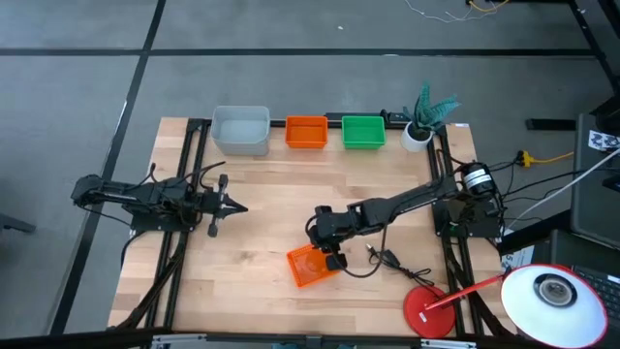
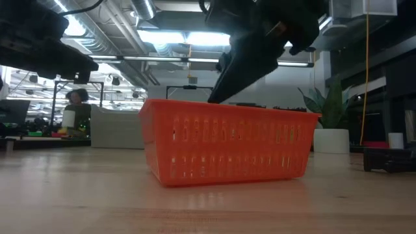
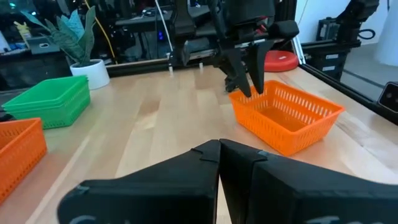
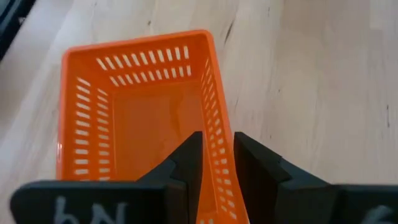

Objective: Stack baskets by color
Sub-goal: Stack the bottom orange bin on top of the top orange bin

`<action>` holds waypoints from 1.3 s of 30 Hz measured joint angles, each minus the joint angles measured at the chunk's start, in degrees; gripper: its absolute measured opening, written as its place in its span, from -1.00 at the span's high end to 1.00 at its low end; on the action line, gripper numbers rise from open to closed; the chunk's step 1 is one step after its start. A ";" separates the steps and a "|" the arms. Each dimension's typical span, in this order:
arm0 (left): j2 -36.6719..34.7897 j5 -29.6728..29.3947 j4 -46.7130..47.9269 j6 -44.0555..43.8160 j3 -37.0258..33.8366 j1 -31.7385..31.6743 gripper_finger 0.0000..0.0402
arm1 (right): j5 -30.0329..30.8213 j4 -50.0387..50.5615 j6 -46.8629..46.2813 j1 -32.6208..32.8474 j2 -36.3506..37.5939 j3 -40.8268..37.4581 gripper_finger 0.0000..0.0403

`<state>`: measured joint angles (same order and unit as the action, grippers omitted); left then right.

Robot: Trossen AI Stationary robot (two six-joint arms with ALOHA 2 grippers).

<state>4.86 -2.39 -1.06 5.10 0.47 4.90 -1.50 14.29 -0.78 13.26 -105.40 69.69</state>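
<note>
Basket in play: orange basket (image 1: 311, 265) lying on the bare wood of the table (image 1: 262, 204), well apart from the row at the table's back edge, turned askew to that row.
Right gripper (image 4: 216, 163): at this basket's long side wall, one finger inside and one outside, not yet pinching the wall between them; the basket's base looks flat on the table in the low view.
Back row: orange stack (image 1: 306, 132) in the middle, green stack (image 1: 363, 132) just beside it on the plant side, grey-white stack (image 1: 240, 129) on its other side; how many baskets sit in each stack I cannot tell.
Plant: white pot (image 1: 417, 137) with teal leaves, just beyond the green stack at the table's corner.
Lamp: red round base (image 1: 429, 312) near the loose orange basket, on the right arm's side, with a black cable (image 1: 387, 262) lying between them.
Left gripper (image 1: 238, 206): fingers pressed together, holding nothing, hovering well apart from the loose orange basket and pointing toward it.
</note>
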 joint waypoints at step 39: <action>0.44 0.42 0.24 -1.36 -0.02 -0.01 1.00 | 0.35 6.05 -2.25 -0.05 -3.54 2.75 0.55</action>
<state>5.30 -1.98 -0.82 3.75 0.45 4.89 -1.15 20.34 -3.03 13.21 -108.95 72.44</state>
